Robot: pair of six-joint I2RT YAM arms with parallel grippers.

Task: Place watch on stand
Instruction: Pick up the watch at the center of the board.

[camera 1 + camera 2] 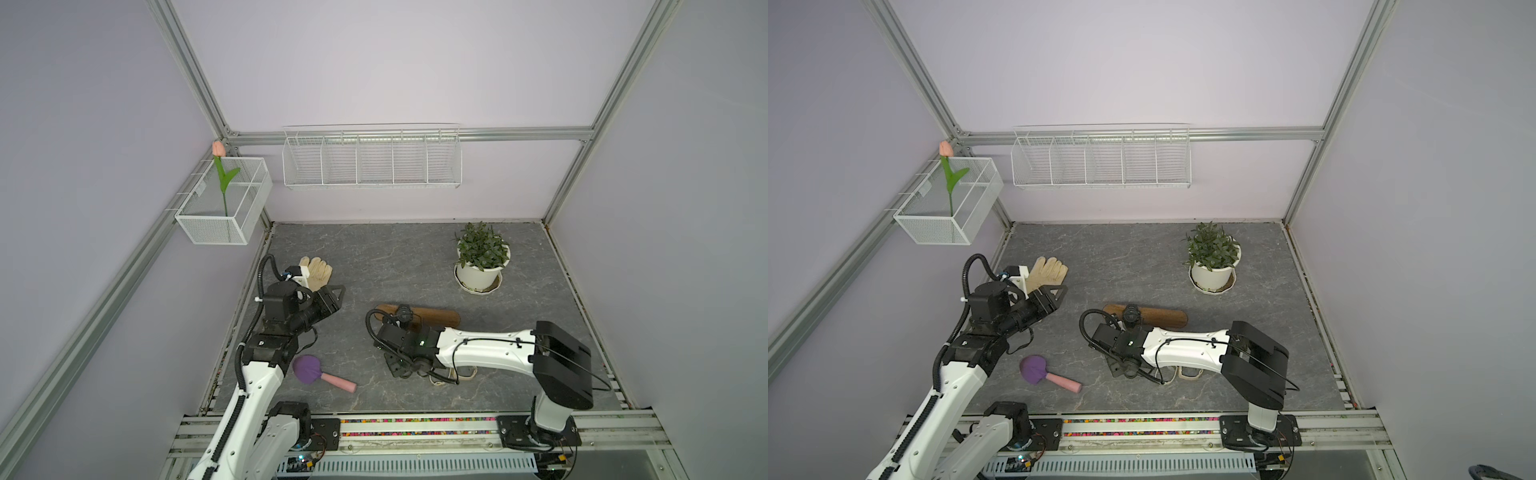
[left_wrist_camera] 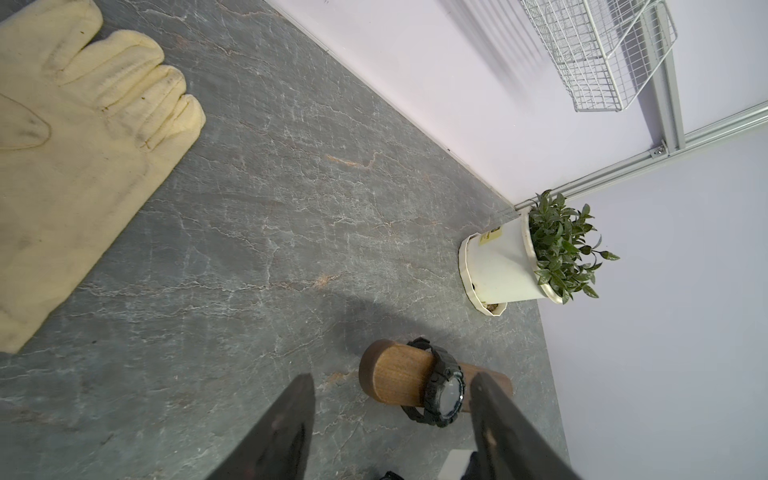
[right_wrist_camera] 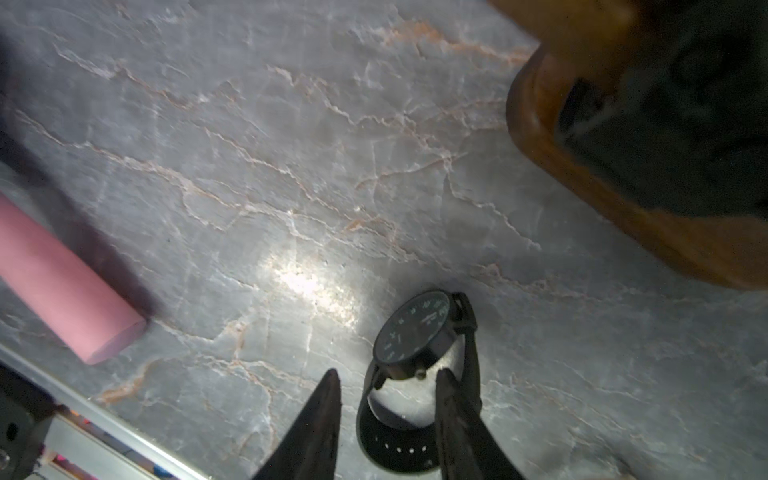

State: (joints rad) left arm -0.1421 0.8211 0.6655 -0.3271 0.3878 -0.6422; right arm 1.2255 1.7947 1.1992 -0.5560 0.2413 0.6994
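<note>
- watch with round dark dial and black perforated strap (image 3: 415, 336): stands on its edge on the grey marbled tabletop (image 1: 374, 257), toward the middle of the front edge. it is in front of the stand and apart from it, with the strap closed in a loop.
- right gripper (image 3: 388, 374): low over the tabletop, fingers (image 3: 320, 419) apart, one on each side of the strap loop. a gap shows between one finger and the strap; whether the other finger touches it cannot be told.
- long brown wooden bar stand with rounded ends (image 1: 436, 319): about the middle of the tabletop, bar parallel to the front edge. its oval wooden base (image 3: 623, 232) appears blurred in the right wrist view.
- chunky black watch (image 2: 442, 390): strapped round the bar near the end toward the left arm.
- left gripper (image 2: 391, 376): above the tabletop near its left edge, pointing toward the stand, fingers (image 2: 286, 419) apart with nothing between them.
- cream fabric glove (image 1: 318, 269): flat near the left edge, behind the left gripper.
- purple round-headed tool with pink cylindrical handle (image 1: 322, 374): lying toward the front left corner.
- green plant in white pot (image 1: 482, 266): toward the back right corner.
- pale loop (image 1: 457, 379): partly hidden under the right arm; what it is cannot be told.
- white wire basket (image 1: 372, 160): on the back wall.
- white mesh basket (image 1: 224, 228): on the left rail, holding a pink artificial tulip (image 1: 219, 149).
</note>
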